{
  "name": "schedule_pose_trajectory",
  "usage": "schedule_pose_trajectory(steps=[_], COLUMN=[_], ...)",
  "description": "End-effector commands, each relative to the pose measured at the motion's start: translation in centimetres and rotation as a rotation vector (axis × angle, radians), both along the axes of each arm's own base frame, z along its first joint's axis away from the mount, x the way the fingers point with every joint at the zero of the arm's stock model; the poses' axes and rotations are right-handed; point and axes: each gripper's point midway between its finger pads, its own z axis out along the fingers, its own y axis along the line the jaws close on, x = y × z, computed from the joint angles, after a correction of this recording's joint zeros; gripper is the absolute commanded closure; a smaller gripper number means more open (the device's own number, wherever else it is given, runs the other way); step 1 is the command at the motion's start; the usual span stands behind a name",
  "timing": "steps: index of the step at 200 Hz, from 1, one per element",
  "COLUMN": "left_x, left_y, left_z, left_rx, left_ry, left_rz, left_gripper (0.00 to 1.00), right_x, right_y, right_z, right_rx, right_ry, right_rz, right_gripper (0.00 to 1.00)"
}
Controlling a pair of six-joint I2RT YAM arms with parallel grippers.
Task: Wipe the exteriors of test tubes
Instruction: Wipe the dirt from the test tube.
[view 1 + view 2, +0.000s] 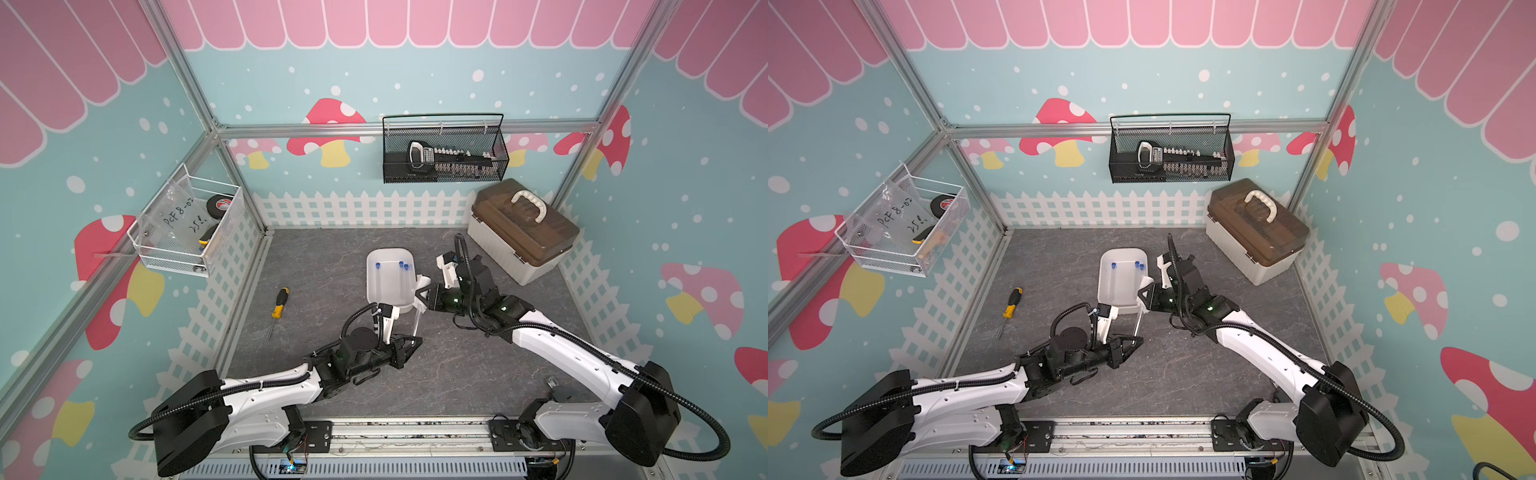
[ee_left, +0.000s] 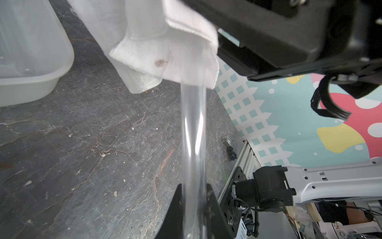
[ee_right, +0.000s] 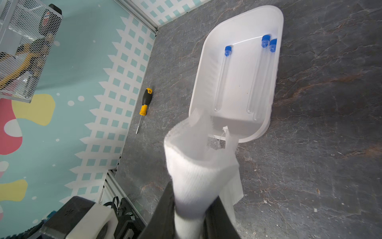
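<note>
Currently, one test tube (image 1: 415,324) is clamped at its lower end by the left gripper (image 2: 194,207), with the jaws closed tight on the glass. The tube is held tilted, just beside the near end of the tray (image 3: 244,12). Its upper part is wrapped in the white cloth (image 3: 196,171), which is pinched in the narrowed right gripper (image 3: 190,209). Three capped test tubes (image 3: 257,76) are laid inside the tray, caps at its far end.
</note>
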Motion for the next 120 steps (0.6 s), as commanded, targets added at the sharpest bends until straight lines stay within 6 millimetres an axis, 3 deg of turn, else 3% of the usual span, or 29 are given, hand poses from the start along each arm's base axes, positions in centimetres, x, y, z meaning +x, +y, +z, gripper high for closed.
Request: schedule_pose_trajectory(steps=[1,52,120], left_x=[0.0,0.1,0.2], left_y=[0.3,0.0,0.6], left_z=[0.3,0.3,0.6], left_rx=[-0.016,-0.017,-0.012], left_ry=[-0.002,-0.002,-0.013], left_rz=[0.010,0.008,0.023], left_gripper=[0.92,0.92,0.92], right_x=[-2.1,-5.9,-6.9], right_y=[-0.3,1.4,2.7], right_z=[-1.2,-3.5,-4.7], right_rx=[-0.025,-0.011,0.007], right_ry=[0.015,0.076,0.106], right_rz=[0.018,0.050,0.071], right_gripper=[0.79,0.79,0.79])
